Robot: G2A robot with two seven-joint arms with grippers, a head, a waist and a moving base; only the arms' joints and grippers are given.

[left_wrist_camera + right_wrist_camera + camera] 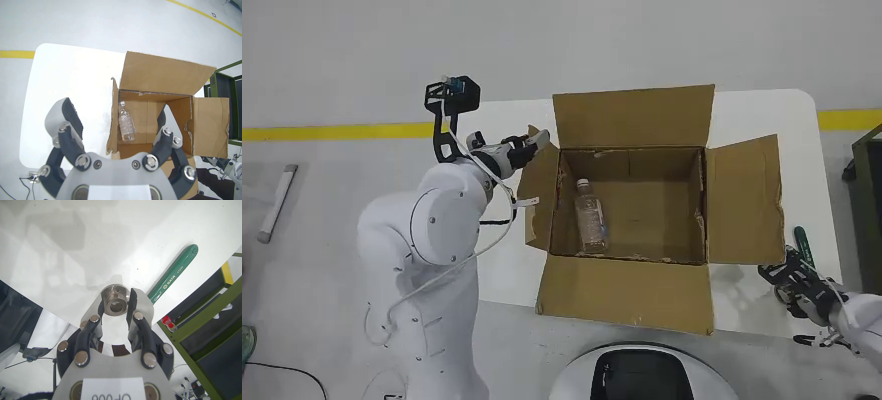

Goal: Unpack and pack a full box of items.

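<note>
An open cardboard box (742,200) (209,121) stands on the white table, flaps spread. A clear plastic bottle (591,220) (127,126) lies inside along the left wall. My left gripper (525,148) (117,115) hovers open above the box's left flap, nothing between its fingers. My right gripper (798,283) (115,306) sits low at the table's right front corner, part open around a metal flanged bushing (114,301) that rests at the table surface. A green-handled wrench (173,275) (800,243) lies on the table just beyond it.
The white table (772,110) has bare room left of the box and behind it. A dark green metal rack (869,190) (206,317) stands right of the table, with a small red-capped bottle (169,324) on a lower shelf.
</note>
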